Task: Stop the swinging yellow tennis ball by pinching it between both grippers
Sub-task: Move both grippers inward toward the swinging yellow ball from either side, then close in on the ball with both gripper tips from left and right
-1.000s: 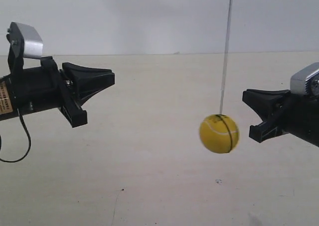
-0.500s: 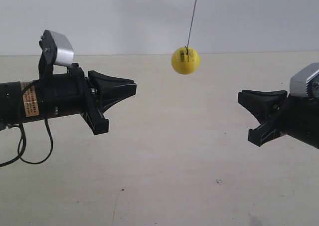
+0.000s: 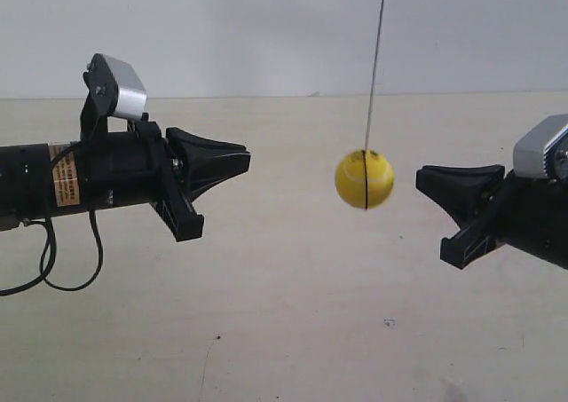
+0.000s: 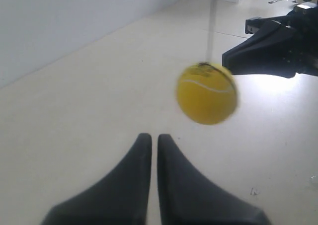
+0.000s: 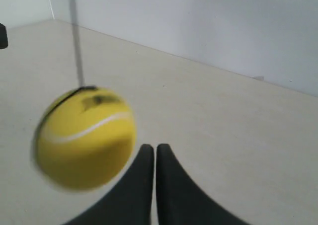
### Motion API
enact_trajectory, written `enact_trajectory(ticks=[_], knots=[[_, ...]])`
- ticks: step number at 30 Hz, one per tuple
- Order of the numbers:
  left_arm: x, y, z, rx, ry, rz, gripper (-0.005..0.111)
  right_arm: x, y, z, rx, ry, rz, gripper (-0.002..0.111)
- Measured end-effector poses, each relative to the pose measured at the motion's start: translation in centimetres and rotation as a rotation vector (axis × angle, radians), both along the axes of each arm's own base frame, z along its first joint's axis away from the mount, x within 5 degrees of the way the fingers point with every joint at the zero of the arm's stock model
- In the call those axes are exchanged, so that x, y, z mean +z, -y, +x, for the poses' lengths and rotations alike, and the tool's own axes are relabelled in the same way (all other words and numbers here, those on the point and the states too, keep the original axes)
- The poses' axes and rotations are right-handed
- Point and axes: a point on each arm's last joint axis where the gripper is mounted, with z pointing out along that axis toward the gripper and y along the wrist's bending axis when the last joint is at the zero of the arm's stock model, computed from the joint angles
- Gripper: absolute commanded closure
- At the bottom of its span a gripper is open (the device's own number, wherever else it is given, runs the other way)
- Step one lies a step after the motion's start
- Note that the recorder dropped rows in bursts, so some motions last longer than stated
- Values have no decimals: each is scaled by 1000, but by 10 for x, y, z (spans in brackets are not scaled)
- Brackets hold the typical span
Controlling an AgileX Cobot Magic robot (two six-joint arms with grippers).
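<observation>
The yellow tennis ball (image 3: 365,179) hangs on its thin dark string (image 3: 376,65) between the two black grippers, touching neither. The arm at the exterior view's left ends in a wedge gripper (image 3: 247,160) well short of the ball. The gripper (image 3: 420,176) at the exterior view's right is much closer to it. In the left wrist view the ball (image 4: 206,93) is blurred ahead of my left gripper (image 4: 150,137), which is shut and empty, with the opposite gripper (image 4: 263,48) beyond. In the right wrist view the ball (image 5: 84,138) looms large beside my shut, empty right gripper (image 5: 150,147).
A pale beige tabletop (image 3: 284,313) lies below, with a white wall (image 3: 266,29) behind. A black cable (image 3: 44,260) loops under the arm at the exterior view's left. Small dark specks (image 3: 388,322) mark the table.
The ball has swung from high near the middle down and toward the gripper at the exterior view's right. The arm at the left has advanced slightly; the other gripper edged inward.
</observation>
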Motion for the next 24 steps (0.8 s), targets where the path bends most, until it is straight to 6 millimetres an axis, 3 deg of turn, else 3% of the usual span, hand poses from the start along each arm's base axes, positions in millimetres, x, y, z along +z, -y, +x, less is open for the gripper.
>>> enact_trajectory(ticks=[7, 13, 19, 24], knots=[[0, 0, 0, 0, 0, 0, 102, -10, -5, 3, 45, -31, 2, 108], [0, 2, -1, -7, 0, -2, 102, -16, -27, 5, 136, -44, -8, 108], [0, 15, -8, -61, 15, 7, 102, -16, -54, 5, 226, -41, -72, 108], [0, 19, -9, -73, 31, 20, 102, -17, -56, 8, 219, -41, -98, 108]])
